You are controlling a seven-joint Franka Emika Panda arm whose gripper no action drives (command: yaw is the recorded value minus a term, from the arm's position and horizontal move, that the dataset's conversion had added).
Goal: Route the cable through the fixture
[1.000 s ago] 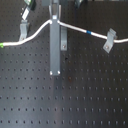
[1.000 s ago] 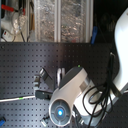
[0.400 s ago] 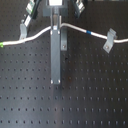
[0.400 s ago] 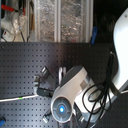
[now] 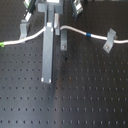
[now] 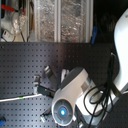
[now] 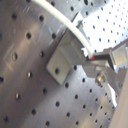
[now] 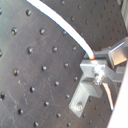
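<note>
The white cable [image 5: 30,36] runs across the black board, with its green band [image 5: 4,45] at the first exterior view's left and its blue band [image 5: 88,35] toward the right. My gripper [image 5: 53,26] is shut on the cable at the top middle. The fixture [image 5: 63,42], a slim upright grey clip, stands just right of my gripper, and the cable passes by its top. In the first wrist view the cable [image 7: 70,26] crosses over the fixture [image 7: 61,59] into my fingers [image 7: 96,59]. In the second wrist view the fixture [image 8: 84,96] sits just left of my gripper [image 8: 95,64].
A tilted grey clip [image 5: 108,42] holds the cable at the first exterior view's right. Another grey clip [image 5: 25,24] stands at the upper left. A long grey bar [image 5: 47,57] reaches down the picture from my gripper. The white arm [image 6: 72,95] fills the second exterior view's lower middle.
My gripper with the cable has shifted slightly toward the first exterior view's left, staying close to the fixture. The clips have not moved.
</note>
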